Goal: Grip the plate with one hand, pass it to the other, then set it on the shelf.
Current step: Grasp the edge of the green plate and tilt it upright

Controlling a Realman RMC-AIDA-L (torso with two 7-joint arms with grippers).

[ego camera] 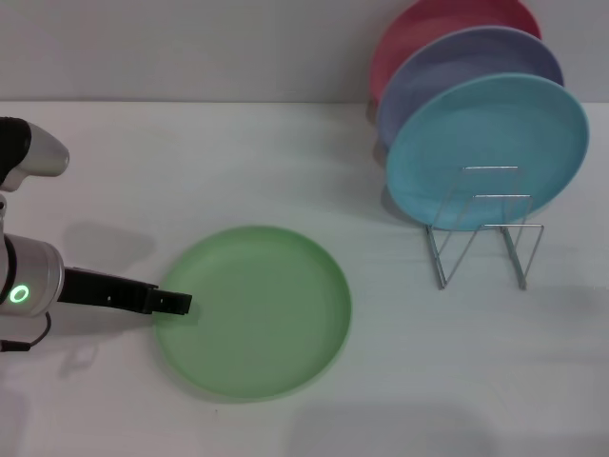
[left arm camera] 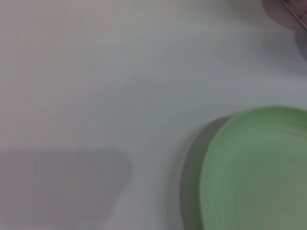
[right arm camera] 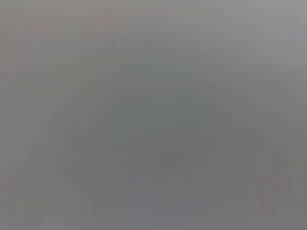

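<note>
The light-green plate (ego camera: 255,309) lies flat on the white table, left of centre in the head view; part of it also shows in the left wrist view (left arm camera: 259,172). My left gripper (ego camera: 176,304), black on a silver arm with a green ring light, reaches in from the left, and its tip is at the plate's left rim. The silver wire shelf (ego camera: 482,238) stands at the right, with its front slots bare. My right gripper is out of view; the right wrist view shows only plain grey.
A turquoise plate (ego camera: 485,148), a lavender plate (ego camera: 457,71) and a pink plate (ego camera: 428,24) stand upright in the back of the shelf. The white table (ego camera: 457,381) spreads out in front of the shelf and around the green plate.
</note>
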